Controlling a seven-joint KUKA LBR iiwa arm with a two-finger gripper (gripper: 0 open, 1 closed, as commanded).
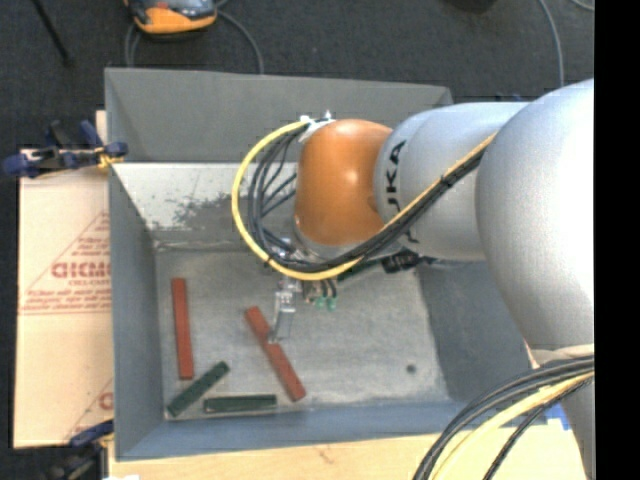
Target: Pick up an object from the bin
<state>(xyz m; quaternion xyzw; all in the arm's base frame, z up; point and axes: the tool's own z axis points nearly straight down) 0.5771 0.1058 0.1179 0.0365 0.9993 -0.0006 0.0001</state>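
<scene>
Arm (500,188) is reaching into bin (135,298); hand (285,313) is hovering at upper end of diagonal red stick (277,356), grip state can't tell, green stick (240,404) lying near.

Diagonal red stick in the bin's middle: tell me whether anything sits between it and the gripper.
Nothing visible does. The gripper hangs over the upper end of the diagonal red stick, and nothing lies on top of that stick. The nearest dark green stick lies by its lower end, not across it.
</scene>
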